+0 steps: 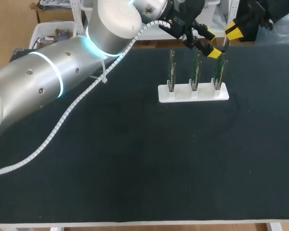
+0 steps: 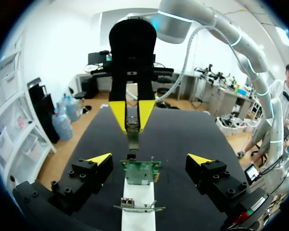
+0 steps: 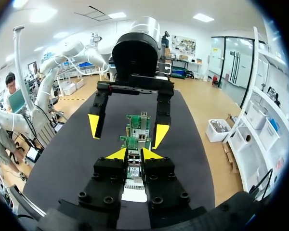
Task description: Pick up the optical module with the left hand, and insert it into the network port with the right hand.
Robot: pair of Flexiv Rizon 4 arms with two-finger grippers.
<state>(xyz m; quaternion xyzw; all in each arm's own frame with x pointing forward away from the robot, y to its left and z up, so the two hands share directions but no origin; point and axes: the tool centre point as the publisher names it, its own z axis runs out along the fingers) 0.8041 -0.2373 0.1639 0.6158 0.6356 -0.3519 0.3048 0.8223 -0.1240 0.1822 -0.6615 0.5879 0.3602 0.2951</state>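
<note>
The optical module (image 3: 133, 169), a small metal block, sits between the yellow tips of my right gripper (image 3: 133, 154), which is shut on it. The left wrist view shows the same module (image 2: 132, 126) in the right gripper (image 2: 132, 115), just ahead of the end circuit board (image 2: 140, 172) and pointing at it. My left gripper (image 2: 150, 161) is open, its fingers standing on either side of that board and touching nothing. In the head view the left gripper (image 1: 211, 44) hangs above the rightmost board (image 1: 220, 70), with the right gripper (image 1: 232, 31) just beyond it.
A white holder (image 1: 192, 92) carries three upright green boards in a row at the table's back, just right of centre. My left arm (image 1: 62, 72) reaches across the back left of the black table (image 1: 135, 159).
</note>
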